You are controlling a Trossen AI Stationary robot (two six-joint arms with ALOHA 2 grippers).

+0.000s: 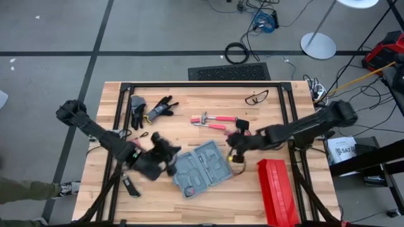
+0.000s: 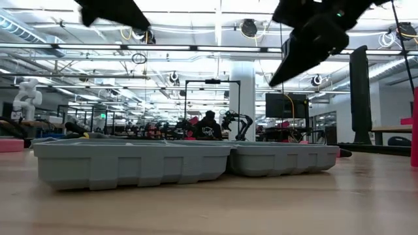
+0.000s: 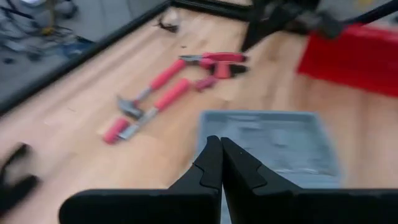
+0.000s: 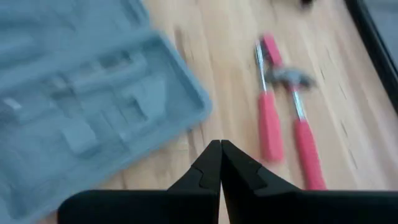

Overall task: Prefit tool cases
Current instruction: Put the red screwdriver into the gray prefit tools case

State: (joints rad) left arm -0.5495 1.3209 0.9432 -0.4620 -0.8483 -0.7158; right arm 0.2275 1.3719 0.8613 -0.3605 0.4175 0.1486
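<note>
Both grippers, left (image 1: 165,153) and right (image 1: 235,142), hover clenched and empty beside the open tool case (image 1: 201,168). Fitting seems not yet begun; next, a gripper likely must open over the red-handled tools (image 1: 213,121).

Lighting: bright, even, from ceiling strip lights (image 2: 215,46) across the top of the low view; glare whitens them. Arms there show as dark silhouettes at upper left and upper right. Shadows on the table (image 1: 208,195): soft, faint. Wrist views: motion-blurred; case (image 4: 81,99) and pliers (image 4: 280,118) smeared. High view: moderately sharp, blur around the arm ends at centre.
</note>
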